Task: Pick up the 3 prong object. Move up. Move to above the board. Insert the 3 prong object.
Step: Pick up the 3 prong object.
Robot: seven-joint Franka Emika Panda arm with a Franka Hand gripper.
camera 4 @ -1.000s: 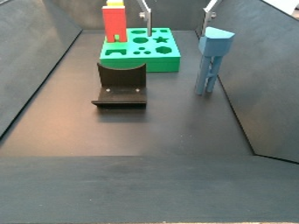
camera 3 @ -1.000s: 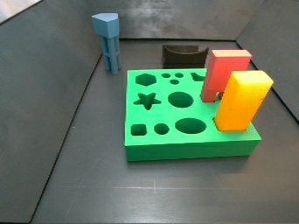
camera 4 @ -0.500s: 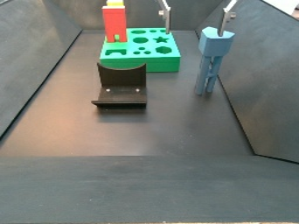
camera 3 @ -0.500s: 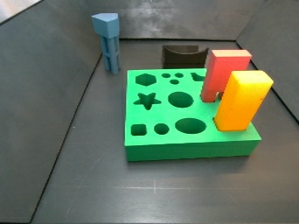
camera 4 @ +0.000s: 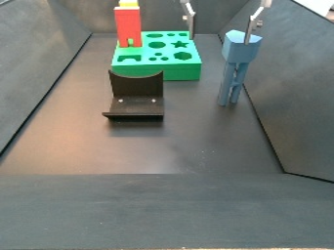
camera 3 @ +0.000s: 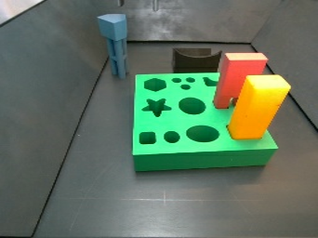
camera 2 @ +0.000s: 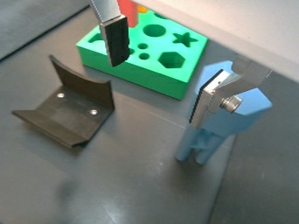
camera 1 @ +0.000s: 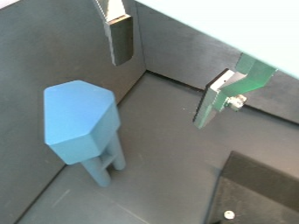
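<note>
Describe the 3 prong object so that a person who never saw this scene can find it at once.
Start at the green board; the 3 prong object stands upright on the dark floor beyond it, near the wall, below the open pincer. Unlike the red block and yellow-orange block, it is slender, steel-blue and wide-headed.

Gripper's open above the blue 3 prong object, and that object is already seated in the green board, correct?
Not seated. In a side view the 3 prong object stands upright on the dark floor, apart from the board. The rest holds: the gripper is open above it, one finger clear of the peg in a wrist view.
</note>
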